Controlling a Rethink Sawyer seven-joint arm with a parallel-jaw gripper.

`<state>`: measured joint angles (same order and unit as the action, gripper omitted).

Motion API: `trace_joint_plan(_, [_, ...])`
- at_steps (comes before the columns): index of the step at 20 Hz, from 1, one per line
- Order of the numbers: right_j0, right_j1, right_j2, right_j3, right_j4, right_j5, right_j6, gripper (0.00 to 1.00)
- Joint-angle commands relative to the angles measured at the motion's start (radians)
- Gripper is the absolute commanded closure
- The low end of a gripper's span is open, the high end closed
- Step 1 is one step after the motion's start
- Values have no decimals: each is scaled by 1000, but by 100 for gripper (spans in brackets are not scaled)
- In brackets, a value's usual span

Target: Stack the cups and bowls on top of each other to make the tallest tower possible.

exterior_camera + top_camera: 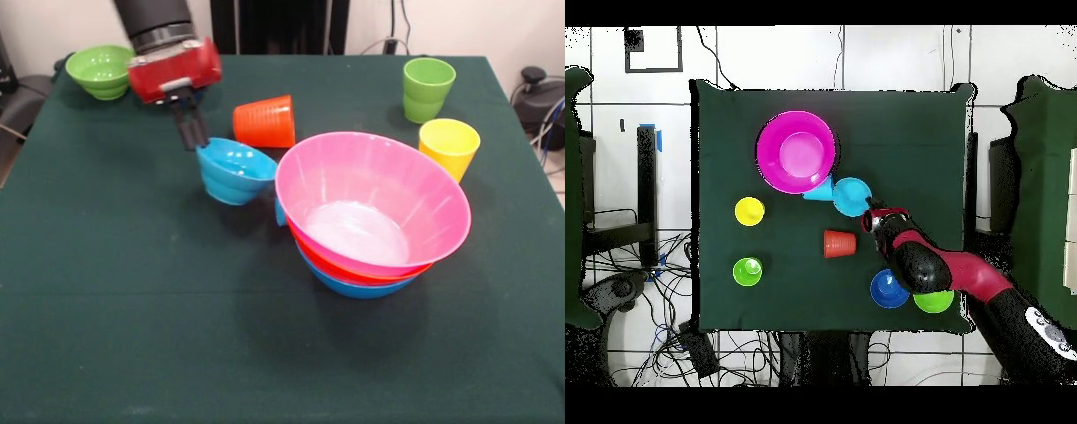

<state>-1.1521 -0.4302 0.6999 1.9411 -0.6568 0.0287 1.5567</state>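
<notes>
**Light blue bowl held by its rim beside the tower**

The light blue bowl (235,171) hung tilted just left of the tower (371,212) in the front view, its mouth turned up and toward the pink bowl (375,199), close to that bowl's rim, perhaps touching it. It looked light, stiff and glossy, so likely slippery; its ridged wall and thin rim offered the best purchase, a pinch across the rim being the natural hold. The tower sat near the table's (132,336) middle: blue bowl (357,287) lowest, orange bowl (353,272) between, pink uppermost. A light blue cup (819,192) appeared to lie on its side against the tower.

The gripper (192,132) had its 2 dark fingers close together, clamped on the light blue bowl's left rim, one finger apparently inside and one outside. A hold so near the edge seemed liable to let the bowl swing or slip.

Farther out, the orange cup (265,121) lay on its side just behind the held bowl. The yellow cup (449,147) and green cup (428,88) stood upright to the right. The green bowl (101,71) sat at the far left corner, and the dark blue bowl (888,288) rested near the robot's base.
</notes>
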Motion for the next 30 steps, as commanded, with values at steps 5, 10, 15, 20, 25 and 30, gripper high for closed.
trace_joint_plan(5, [272, -250, -251, 91, 102, -37, 288, 100])
trace_joint_plan(10, [228, -189, -210, 91, 112, 4, 296, 100])
trace_joint_plan(15, [75, 49, -75, 51, 165, 161, 217, 100])
trace_joint_plan(20, [49, 96, -66, 33, 160, 176, 180, 100])
trace_joint_plan(25, [59, 85, -76, 30, 152, 169, 192, 100])
trace_joint_plan(30, [281, -211, -304, 90, 162, 146, 329, 100])
